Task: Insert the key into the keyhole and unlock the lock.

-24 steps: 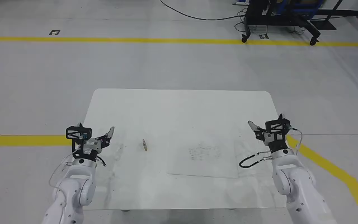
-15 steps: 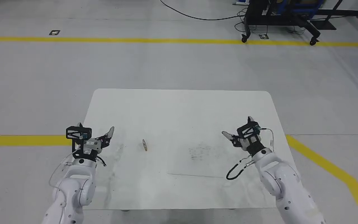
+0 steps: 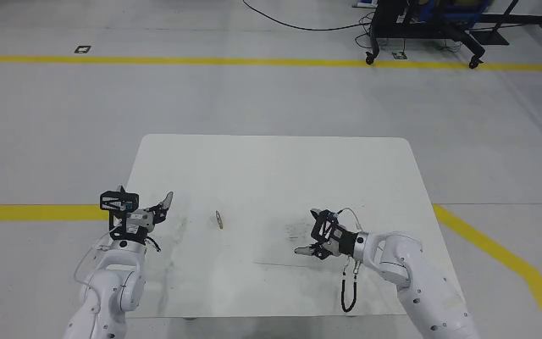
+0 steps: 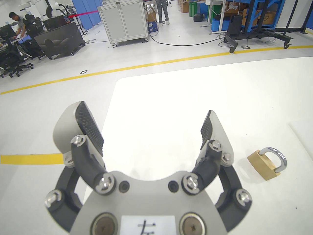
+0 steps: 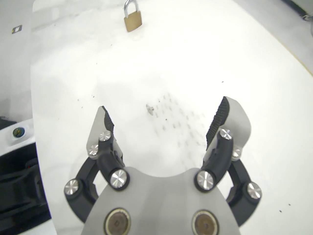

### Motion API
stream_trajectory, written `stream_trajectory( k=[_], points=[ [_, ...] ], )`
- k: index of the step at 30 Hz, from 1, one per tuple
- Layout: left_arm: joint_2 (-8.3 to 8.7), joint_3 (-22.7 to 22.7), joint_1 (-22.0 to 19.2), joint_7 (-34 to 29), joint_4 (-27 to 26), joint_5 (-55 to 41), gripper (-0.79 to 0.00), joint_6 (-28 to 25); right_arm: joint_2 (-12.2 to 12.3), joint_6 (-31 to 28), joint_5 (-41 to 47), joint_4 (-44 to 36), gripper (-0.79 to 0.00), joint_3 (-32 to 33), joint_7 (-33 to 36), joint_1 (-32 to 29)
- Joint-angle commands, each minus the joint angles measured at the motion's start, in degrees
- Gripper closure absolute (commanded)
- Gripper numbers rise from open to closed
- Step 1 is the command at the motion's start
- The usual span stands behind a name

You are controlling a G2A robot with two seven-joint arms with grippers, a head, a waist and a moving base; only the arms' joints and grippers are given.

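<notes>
Brass, steel-shackled padlock (image 4: 266, 164) — upright on the smooth white table (image 3: 279, 169), toward the robot's left, near the left gripper (image 4: 146, 113). Its jaws spread wide, ribbed black pads (image 4: 88, 125) bare; white label (image 4: 148, 226) with one dark character on its metal plate. Low over mid-table, right gripper (image 5: 164, 105) likewise agape, round silver screw heads (image 5: 205, 179) along its black linkage. Just ahead, tiny grey fleck (image 5: 149, 108) among faint dotted marks (image 5: 176, 121) — possibly the key, too small to tell.

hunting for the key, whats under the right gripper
A small grey piece, maybe the key, lies on the white table below the open right gripper. The table right beneath its palm is covered.
</notes>
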Motion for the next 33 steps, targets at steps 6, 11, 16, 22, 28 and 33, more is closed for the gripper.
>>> stream_trajectory(
  k=[6, 11, 16, 22, 28, 33],
  points=[
    [0.00, 0.0, 0.0, 0.0, 0.0, 0.0, -0.785, 0.0, -0.3, -0.5, -0.2, 2.9, -0.462, -4.8, 4.5, 4.0],
    [0.00, 0.0, 0.0, 0.0, 0.0, 0.0, -0.785, 0.0, -0.4, 1.8, -2.4, 3.2, -0.357, -6.1, 4.5, 4.9],
    [0.00, 0.0, 0.0, 0.0, 0.0, 0.0, -0.785, 0.0, -0.2, 1.1, -2.6, 3.9, 0.000, -6.3, 2.8, 5.2],
    [0.00, 0.0, 0.0, 0.0, 0.0, 0.0, -0.785, 0.0, 0.0, 1.3, -2.9, 4.1, 0.000, -6.7, 2.0, 5.5],
    [0.00, 0.0, 0.0, 0.0, 0.0, 0.0, -0.785, 0.0, 0.5, 1.8, -4.4, 2.4, 0.000, -6.2, 0.1, 4.3],
    [0.00, 0.0, 0.0, 0.0, 0.0, 0.0, -0.785, 0.0, 1.2, 1.2, -4.1, 0.3, 0.000, -2.8, -6.5, 1.8]
  ],
)
